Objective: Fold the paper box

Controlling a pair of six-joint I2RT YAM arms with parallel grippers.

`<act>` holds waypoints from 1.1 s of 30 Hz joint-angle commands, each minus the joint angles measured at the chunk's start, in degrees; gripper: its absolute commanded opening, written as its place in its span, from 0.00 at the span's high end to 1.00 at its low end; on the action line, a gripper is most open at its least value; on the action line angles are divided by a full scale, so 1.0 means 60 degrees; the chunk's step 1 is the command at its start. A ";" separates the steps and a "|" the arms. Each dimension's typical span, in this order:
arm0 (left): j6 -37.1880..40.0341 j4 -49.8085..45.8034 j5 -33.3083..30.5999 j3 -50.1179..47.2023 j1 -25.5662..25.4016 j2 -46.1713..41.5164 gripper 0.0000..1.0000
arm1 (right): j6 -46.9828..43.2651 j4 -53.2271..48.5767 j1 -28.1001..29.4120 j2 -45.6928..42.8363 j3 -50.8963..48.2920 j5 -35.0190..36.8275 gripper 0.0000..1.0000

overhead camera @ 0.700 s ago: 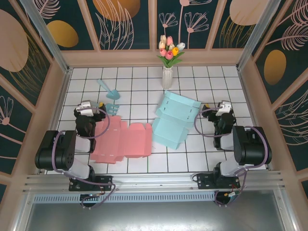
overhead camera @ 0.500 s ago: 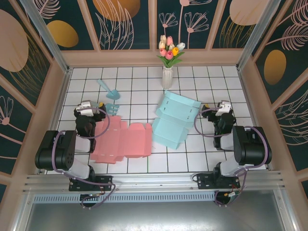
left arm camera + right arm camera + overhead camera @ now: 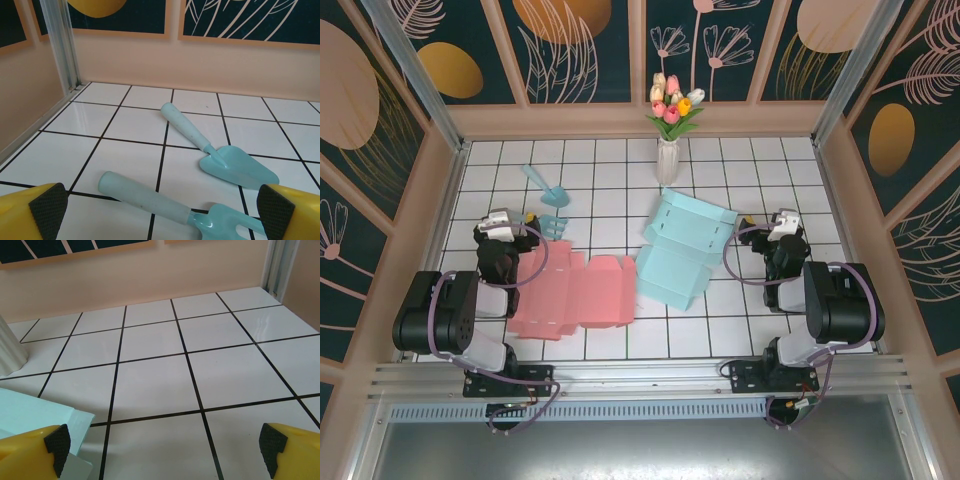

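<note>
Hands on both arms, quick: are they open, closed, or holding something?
Left hand: open, holding nothing.
Right hand: open, holding nothing.

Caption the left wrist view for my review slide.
Open left gripper faces a teal trowel and hand fork lying on the white tiled table.

No text, label, brand, number or sign can be read. The wall panels [image 3: 570, 40] at twelve o'clock are printed with leaf and flower patterns only. No lettering is made out on the pink paper box [image 3: 575, 290] at seven o'clock or the blue paper box [image 3: 682, 250] at centre.
</note>
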 commanded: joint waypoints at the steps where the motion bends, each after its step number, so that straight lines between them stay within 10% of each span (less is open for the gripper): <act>1: 0.0097 0.0037 0.0073 0.0167 0.0038 -0.0053 0.01 | 0.0048 0.0392 -0.0008 0.0042 0.0171 -0.0131 0.01; 33: 0.0057 -0.0072 0.0018 0.0225 0.0056 -0.0055 0.01 | 0.0104 0.0322 -0.0111 0.0042 0.0210 -0.0311 0.01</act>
